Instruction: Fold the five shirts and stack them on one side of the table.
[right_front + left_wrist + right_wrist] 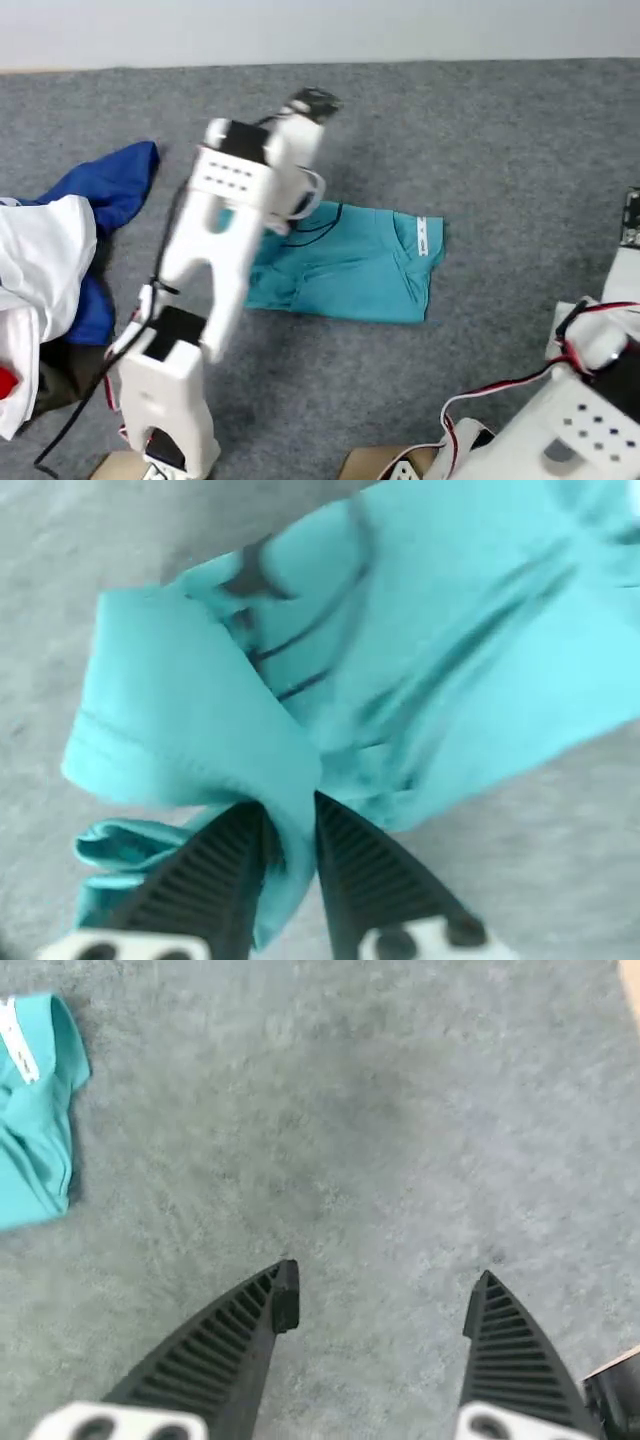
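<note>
Teal shirt (350, 265): left end clamped in left fingers (215, 875), length running toward right fingers (230, 1360), spread empty, well apart.

Your left gripper (290, 818), fingers (215, 880): ribbed matt black plastic. Between them: soft teal cloth shirt (450, 660). Beneath: rough grey felt table cover (585, 830).

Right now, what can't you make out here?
High view: left arm hides where left gripper pinches teal shirt.
High view: shirt pile runs off the left edge, layers overlap; count unclear.
Left wrist view: cloth bunches in the grip; sleeve or hem, cannot tell.
</note>
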You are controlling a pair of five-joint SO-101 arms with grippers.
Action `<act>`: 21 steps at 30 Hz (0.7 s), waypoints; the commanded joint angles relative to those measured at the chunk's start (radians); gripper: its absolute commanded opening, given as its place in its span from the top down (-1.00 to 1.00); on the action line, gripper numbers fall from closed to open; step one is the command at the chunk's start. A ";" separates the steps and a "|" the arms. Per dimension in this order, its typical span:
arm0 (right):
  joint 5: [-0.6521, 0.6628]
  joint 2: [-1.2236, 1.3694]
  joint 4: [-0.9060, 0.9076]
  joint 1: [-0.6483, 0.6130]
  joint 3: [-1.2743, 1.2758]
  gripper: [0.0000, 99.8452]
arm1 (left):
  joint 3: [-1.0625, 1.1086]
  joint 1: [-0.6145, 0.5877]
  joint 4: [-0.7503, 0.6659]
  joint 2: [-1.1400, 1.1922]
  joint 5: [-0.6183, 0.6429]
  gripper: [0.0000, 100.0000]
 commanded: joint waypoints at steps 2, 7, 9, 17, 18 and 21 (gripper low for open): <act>-0.008 -0.013 0.036 -0.007 0.044 0.45 | -0.035 0.137 0.023 -0.058 0.084 0.99; -0.008 -0.013 0.035 -0.007 0.054 0.45 | -0.168 0.227 0.021 -0.023 0.133 0.99; -0.008 -0.013 0.033 -0.007 0.054 0.45 | -0.226 0.245 0.021 0.029 0.152 0.99; -0.006 -0.015 0.036 -0.005 0.049 0.45 | -0.479 0.316 0.021 0.275 0.169 0.99; -0.006 -0.015 0.036 -0.005 0.049 0.45 | -0.504 0.327 0.021 0.295 0.169 0.99; -0.006 -0.015 0.038 -0.005 0.049 0.45 | -0.570 0.354 0.021 0.344 0.176 0.99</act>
